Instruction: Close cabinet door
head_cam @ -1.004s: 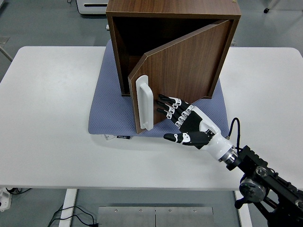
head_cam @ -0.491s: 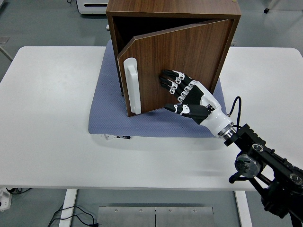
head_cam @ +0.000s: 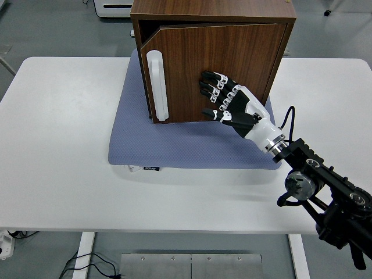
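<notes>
Hand: the right hand [head_cam: 228, 102], fingers spread flat, grasping nothing, is pressing the cabinet door [head_cam: 221, 70], middle of frame.
Tip: it should be pushing straight until the small gap closes.

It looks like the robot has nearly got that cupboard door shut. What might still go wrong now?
The door is almost shut, with a narrow gap left at its handle side, so it may stop short or spring back. The right hand pushes with flat, spread fingers and grips nothing, so it might slide across the smooth wood. The cabinet stands on a soft blue mat, so a hard push might shove it backward.
</notes>
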